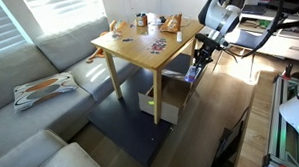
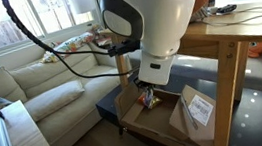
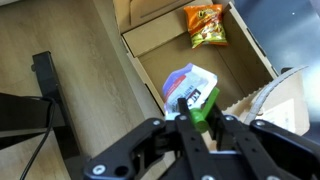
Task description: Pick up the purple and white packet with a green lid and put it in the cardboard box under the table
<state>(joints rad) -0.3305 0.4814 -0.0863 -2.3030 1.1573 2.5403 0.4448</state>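
Grasped the packet (image 3: 186,82) at its green-cap end with the gripper (image 3: 200,113), clenched on it with jaws closed either side of the cap in the wrist view. Hung it tilted over the open cardboard box (image 3: 150,42), inside the rim outline; could not tell whether touching the bottom. Noted an orange-brown packet (image 3: 206,25) flat on the bottom at the far end, apart from the held one. Noted wood floor (image 3: 80,80) just beside the cardboard box. In an exterior view, found the arm (image 2: 155,20) reaching down below the top of the table (image 2: 234,70), with the packet (image 2: 148,99) low beside a table leg and near a brown flap with a white label. In an exterior view, found the cardboard box (image 1: 162,103) under the table (image 1: 138,46), the gripper (image 1: 200,62) low off the table corner, a sofa (image 1: 30,108) on the far side.
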